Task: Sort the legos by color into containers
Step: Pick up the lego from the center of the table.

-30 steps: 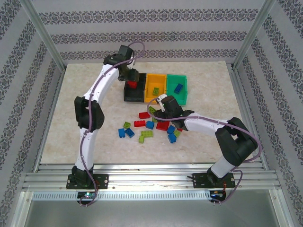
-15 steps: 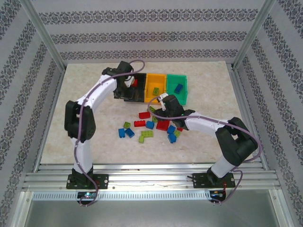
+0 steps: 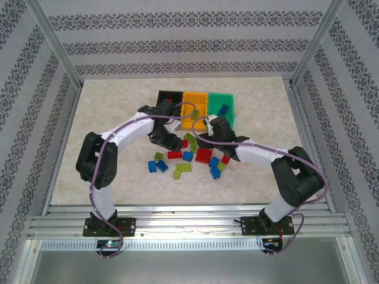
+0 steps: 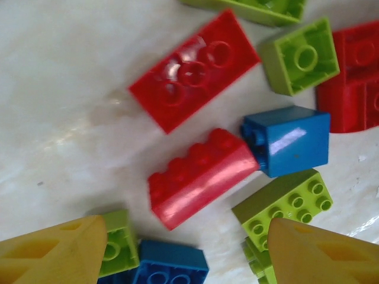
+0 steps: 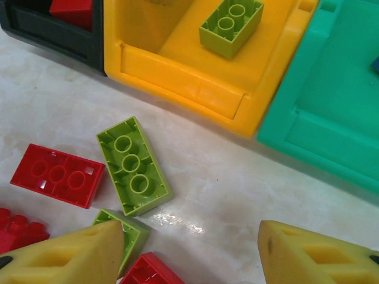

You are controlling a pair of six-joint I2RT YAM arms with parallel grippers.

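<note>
marbled table (image 3: 100, 100), patterned walls (image 3: 189, 44), metal frame (image 3: 189, 222)

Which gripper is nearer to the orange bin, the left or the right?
Right. The right gripper hovers just in front of the orange bin; the left gripper is farther away, over the loose bricks.

Pretty matching pair: the left arm (image 3: 121, 135) and right arm (image 3: 256, 155) are both smooth white tubes with chunky black joints. A thin purple cable (image 3: 177, 105) loops along each. Black base plates (image 3: 109, 226) down low. The fingertips (image 4: 53, 251) are yellow wedges with triangular cutouts.
</note>
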